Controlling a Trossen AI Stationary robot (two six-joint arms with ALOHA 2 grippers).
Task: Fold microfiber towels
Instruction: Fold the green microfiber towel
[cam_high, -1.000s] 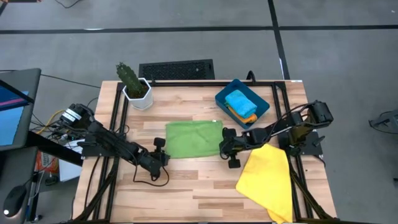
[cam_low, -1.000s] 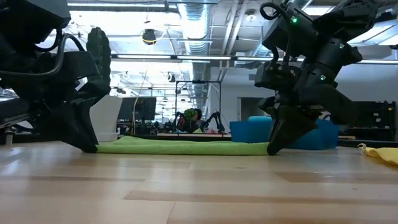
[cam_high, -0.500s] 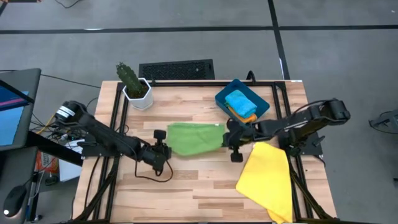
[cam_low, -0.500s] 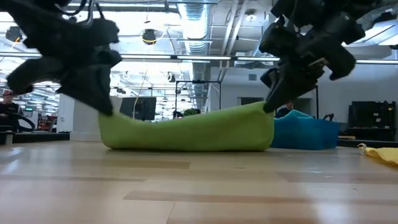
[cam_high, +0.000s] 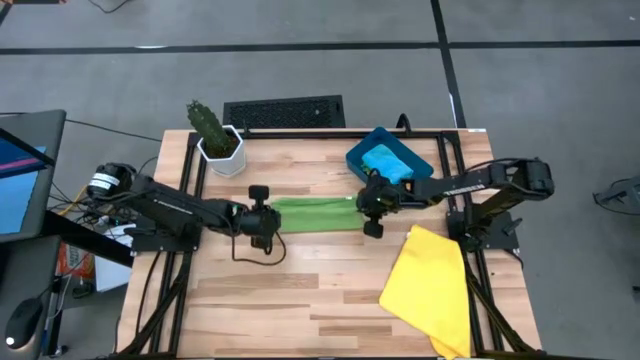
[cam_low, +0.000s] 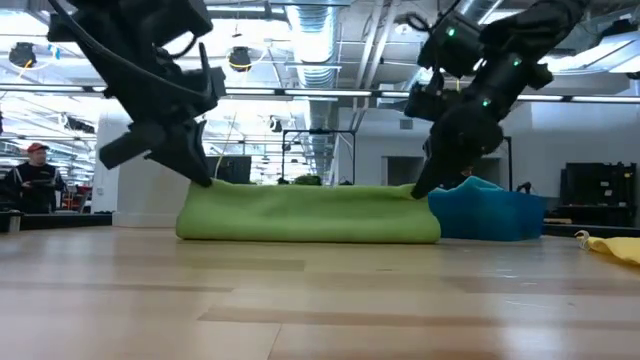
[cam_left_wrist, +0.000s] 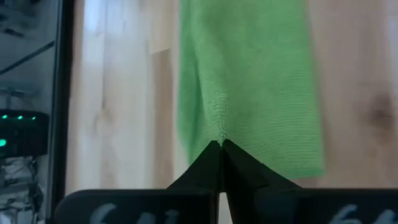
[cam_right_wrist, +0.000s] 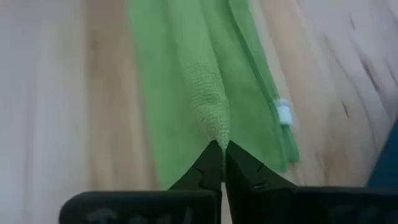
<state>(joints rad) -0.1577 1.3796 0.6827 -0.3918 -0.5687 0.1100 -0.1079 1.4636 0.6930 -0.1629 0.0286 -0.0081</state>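
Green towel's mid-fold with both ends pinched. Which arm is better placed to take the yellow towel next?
Probably right: the right gripper is nearer the yellow towel; the left gripper holds the green towel's far end.

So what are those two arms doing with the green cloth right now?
Left gripper and right gripper jaws shut, each pinching an end of the green towel. Towel half-folded on the table. Yellow towel waits aside. Nothing in the way.

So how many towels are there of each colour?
Green towel: 1
Yellow towel: 1
Light blue towel: 1
Orange towel: 1
Total: 4 towels
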